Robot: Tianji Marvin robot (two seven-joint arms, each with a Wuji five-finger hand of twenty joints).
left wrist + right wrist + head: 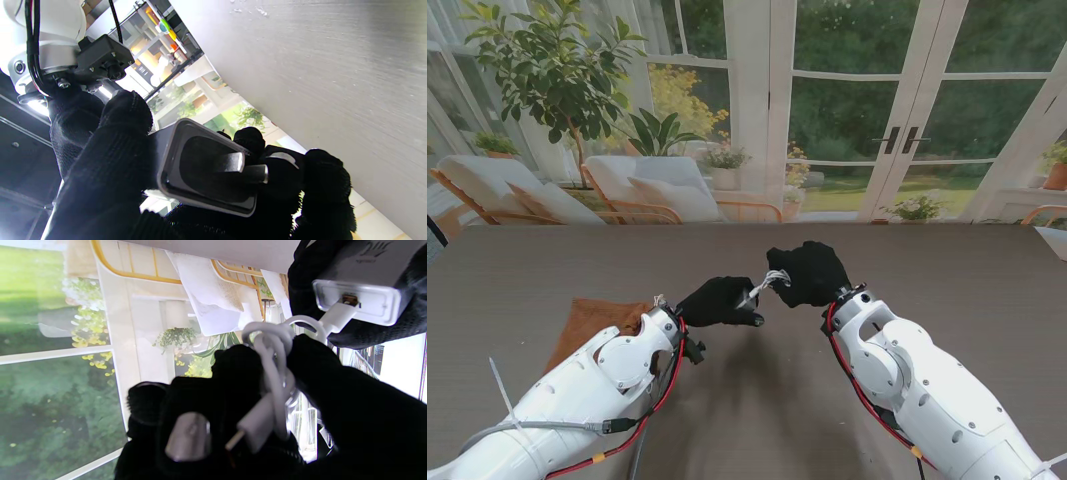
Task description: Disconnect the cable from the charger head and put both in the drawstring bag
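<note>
White coiled cable (273,373) was bunched in my right hand (810,272), plug seated in the grey charger head (203,166) my left hand (720,300) gripped mid-air; a skewed pull might've jammed it.

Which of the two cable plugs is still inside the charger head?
The plug that meets the charger head in the left hand. The other plug hangs free by the right hand's fingers.

sunroom | glass doors (897,110) | loungers (642,185) | garden plants (552,60)
</note>
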